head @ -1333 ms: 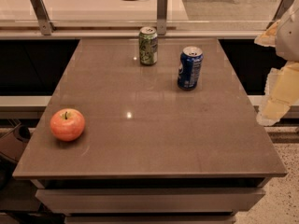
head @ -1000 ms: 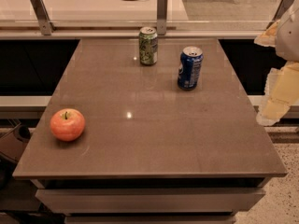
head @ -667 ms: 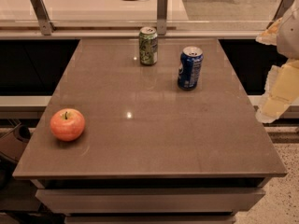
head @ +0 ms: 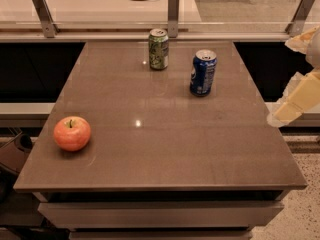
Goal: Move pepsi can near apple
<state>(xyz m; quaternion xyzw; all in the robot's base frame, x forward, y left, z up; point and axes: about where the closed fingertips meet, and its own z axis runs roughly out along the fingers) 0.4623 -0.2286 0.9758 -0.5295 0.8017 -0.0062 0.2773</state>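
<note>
The blue pepsi can [head: 203, 73] stands upright on the brown table [head: 165, 139], at the back right of its top. The red-orange apple [head: 72, 133] sits near the table's front left corner, far from the can. My gripper [head: 296, 102] shows as pale cream parts at the right edge of the view, beyond the table's right side, level with the can and well apart from it. It holds nothing that I can see.
A green patterned can [head: 158, 49] stands upright at the back of the table, left of the pepsi can. Behind the table runs a low glass rail on metal posts [head: 173, 13]. The floor [head: 305, 184] lies to the right.
</note>
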